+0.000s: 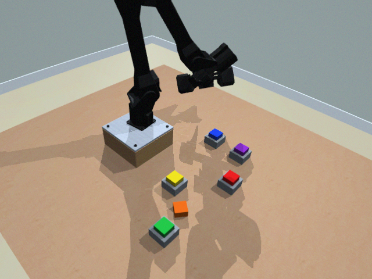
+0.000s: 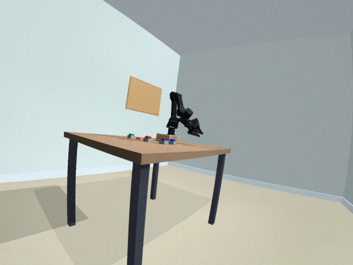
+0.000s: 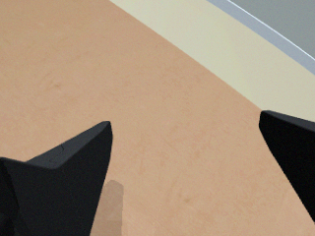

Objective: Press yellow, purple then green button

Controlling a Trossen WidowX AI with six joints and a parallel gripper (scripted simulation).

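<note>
The yellow button (image 1: 174,178) stands on a grey base in front of the arm's mount; in the exterior view it is mostly hidden behind the red one. The purple button (image 1: 241,149) (image 2: 163,139) stands at the right, between the blue and red ones. The green button (image 1: 164,226) (image 2: 131,134) is nearest in the top view. All five caps stand raised. My gripper (image 1: 206,81) (image 2: 201,134) (image 3: 186,124) is open and empty, high above the table, behind the blue button in the top view. The wrist view shows no button.
A blue button (image 1: 215,133) (image 2: 172,140) stands beside the purple one. A red button (image 1: 231,177) (image 2: 148,137) stands right of the yellow one. An orange block (image 1: 180,207) (image 2: 138,138) lies between yellow and green. The arm's mount (image 1: 120,146) is at the back left.
</note>
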